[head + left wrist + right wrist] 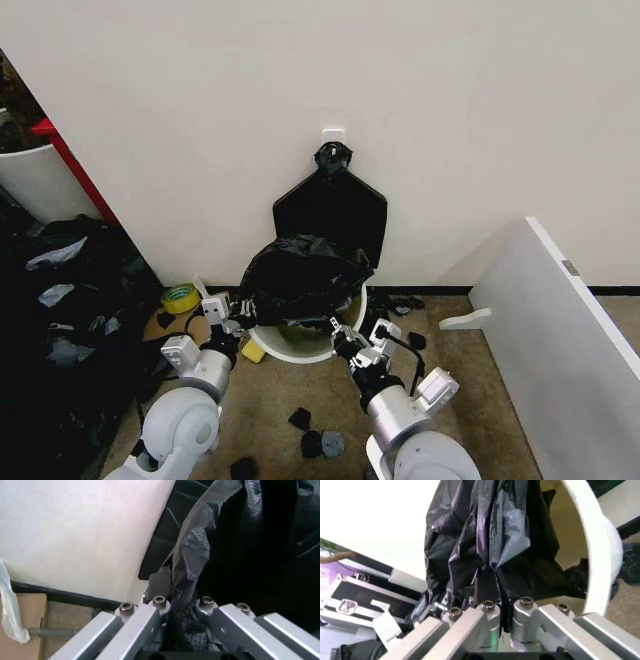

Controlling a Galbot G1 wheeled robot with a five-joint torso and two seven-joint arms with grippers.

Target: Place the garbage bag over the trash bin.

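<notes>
Gripping the garbage bag [303, 277], the left hand [222, 325] and right hand [345, 345] each pinch bunched black plastic at opposite sides of the trash bin [300, 352]. It seems draped over the bin's mouth, beneath a flat bundle of bags [331, 205] hanging on the wall.

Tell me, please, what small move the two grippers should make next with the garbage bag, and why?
Probably spread the bag's mouth wider and lower it over the rim. The left gripper and right gripper each pinch the garbage bag, which hangs bunched above the trash bin, whose near rim is bare.
</notes>
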